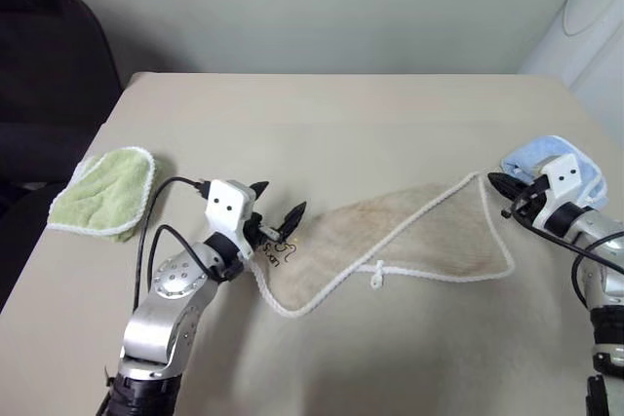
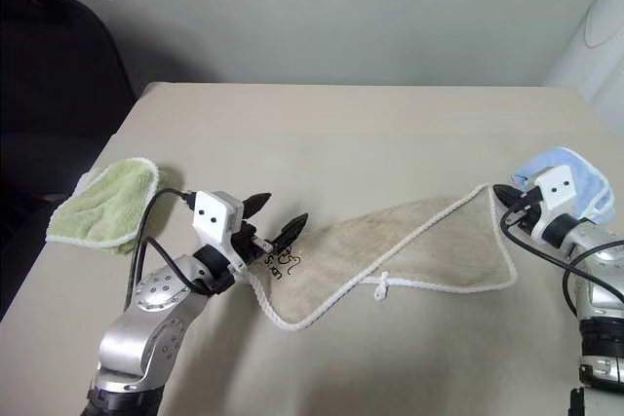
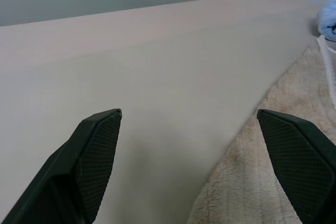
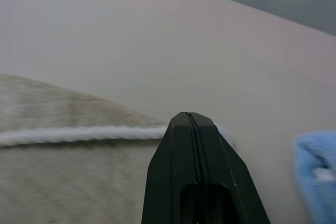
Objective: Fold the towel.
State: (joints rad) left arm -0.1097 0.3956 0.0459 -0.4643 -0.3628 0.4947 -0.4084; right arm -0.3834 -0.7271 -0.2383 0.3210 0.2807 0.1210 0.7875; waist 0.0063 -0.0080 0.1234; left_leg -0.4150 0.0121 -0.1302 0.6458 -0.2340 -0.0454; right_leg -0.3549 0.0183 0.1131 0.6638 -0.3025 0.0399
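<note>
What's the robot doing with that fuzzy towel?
It's folding the beige towel on the table. The right pincer is shut near the towel's far corner and holds nothing. The left pincer is wide open at the towel's other end, by the dark logo, holding nothing. The towel lies loosely doubled over, not neat yet. A green towel and a blue towel sit off to the sides.
</note>
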